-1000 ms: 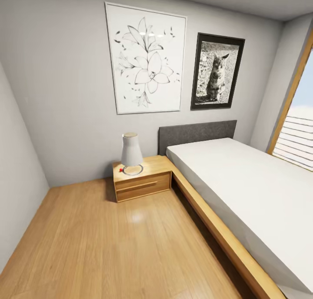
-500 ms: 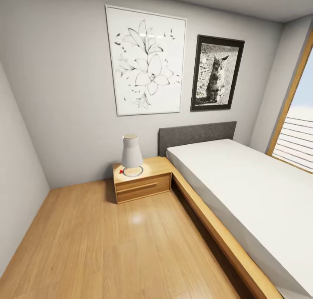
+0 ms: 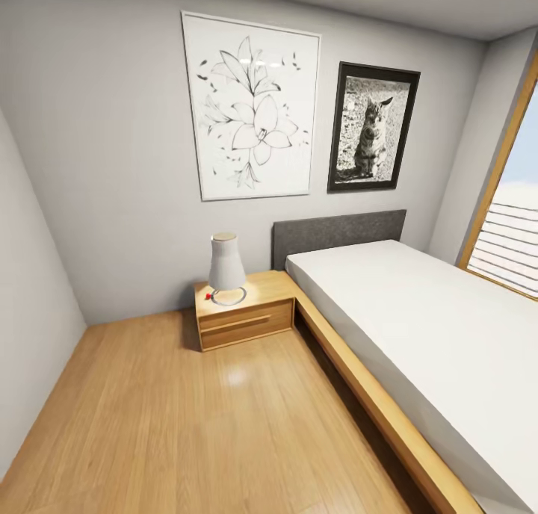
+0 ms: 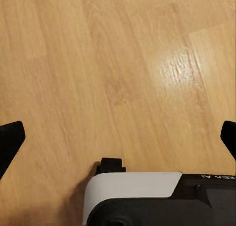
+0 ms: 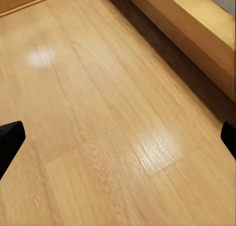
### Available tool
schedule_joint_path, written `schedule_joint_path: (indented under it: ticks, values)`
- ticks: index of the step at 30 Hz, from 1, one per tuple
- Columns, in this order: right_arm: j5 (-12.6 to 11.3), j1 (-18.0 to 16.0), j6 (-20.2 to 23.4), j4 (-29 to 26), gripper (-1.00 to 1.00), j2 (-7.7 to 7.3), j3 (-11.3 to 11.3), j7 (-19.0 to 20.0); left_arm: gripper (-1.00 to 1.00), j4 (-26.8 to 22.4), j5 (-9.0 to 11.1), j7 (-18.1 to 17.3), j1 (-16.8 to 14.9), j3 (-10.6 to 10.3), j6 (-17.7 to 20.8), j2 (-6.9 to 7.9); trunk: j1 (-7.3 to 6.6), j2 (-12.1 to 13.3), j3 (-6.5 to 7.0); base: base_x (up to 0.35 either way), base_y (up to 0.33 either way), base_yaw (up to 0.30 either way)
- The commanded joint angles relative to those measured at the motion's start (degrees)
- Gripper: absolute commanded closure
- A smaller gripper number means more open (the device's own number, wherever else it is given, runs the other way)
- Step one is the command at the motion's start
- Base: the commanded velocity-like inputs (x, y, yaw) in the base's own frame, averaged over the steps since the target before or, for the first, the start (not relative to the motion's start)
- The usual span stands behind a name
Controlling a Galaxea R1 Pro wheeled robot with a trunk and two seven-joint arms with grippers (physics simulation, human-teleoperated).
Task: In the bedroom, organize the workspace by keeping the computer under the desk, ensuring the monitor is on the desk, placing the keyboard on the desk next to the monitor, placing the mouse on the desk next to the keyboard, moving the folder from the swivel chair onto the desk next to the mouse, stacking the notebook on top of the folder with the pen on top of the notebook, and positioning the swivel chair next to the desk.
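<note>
The bedroom point(image 3: 112, 163) has grey walls and one light wooden floor point(image 3: 187, 424), bare beneath both sets of jaws. One bed point(image 3: 418, 327) with a white mattress, a wooden frame and a grey headboard point(image 3: 340, 232) runs along the right. One low wooden nightstand point(image 3: 243, 312) stands in the corner, touching the bed frame. Two pictures hang on the far wall: one large flower drawing point(image 3: 250, 107) and one smaller black-framed cat photo point(image 3: 372, 128). One window point(image 3: 515, 223) with a wooden frame sits at the right edge. One white lamp point(image 3: 226, 266) stands on the nightstand, with one tiny red thing point(image 3: 208, 296) just beside its base. The left jaws point(image 4: 118, 140) stand wide apart, holding nothing, above floor. The right jaws point(image 5: 118, 140) are likewise wide and hold nothing, with the bed frame point(image 5: 196, 34) ahead of them
</note>
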Motion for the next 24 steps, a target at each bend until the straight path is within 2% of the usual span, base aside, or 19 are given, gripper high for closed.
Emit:
schedule_joint_path:
  ticks: [1, 4, 5, 6, 7, 11, 24]
  values:
    - [-0.34, -0.14, -1.04, 0.9, -1.0, 0.03, 0.06, -0.03, -1.0, 0.11, 0.26, -0.06, -0.02, 0.0, -0.48, 0.17, 0.0, -0.04, -0.06, 0.0, 0.0, 0.0]
    - [-0.6, -0.38, -4.38, 3.46, -1.0, 0.05, 0.19, -0.03, -1.0, 1.25, 0.27, -0.26, -0.01, 0.04, -4.3, 0.97, 0.0, -0.04, -0.06, 0.0, 0.0, 0.0]
    - [-0.66, -0.44, -5.75, 4.12, -1.0, 0.04, 0.22, -0.03, -1.0, 1.92, 0.31, -0.32, -0.01, 0.07, -7.27, 1.4, 0.0, -0.04, -0.06, 0.0, 0.0, 0.0]
    - [-0.73, -0.5, -7.29, 4.87, -1.0, 0.02, 0.26, -0.03, -1.0, 3.62, 0.26, -0.39, -0.02, -0.07, -12.12, 1.79, 0.0, -0.04, -0.06, 0.072, 0.0, 0.0]
    - [-0.74, -0.51, -7.5, 5.0, -1.0, 0.03, 0.26, -0.03, -1.0, 4.0, 0.23, -0.4, -0.02, -0.12, -12.88, 1.82, 0.0, -0.04, -0.06, 0.109, 0.0, 0.0]
    - [-0.71, -0.53, -8.13, 5.52, -1.0, 0.06, 0.27, -0.03, -1.0, 5.11, 0.21, -0.42, -0.02, -0.17, -15.18, 1.88, 0.0, -0.04, -0.06, 0.202, 0.0, 0.0]
    - [-0.71, -0.54, -8.43, 5.84, -1.0, 0.07, 0.3, -0.03, -1.0, 5.51, 0.53, -0.27, 0.0, 0.26, -15.99, 2.2, 0.0, -0.04, -0.06, 0.311, 0.0, 0.0]
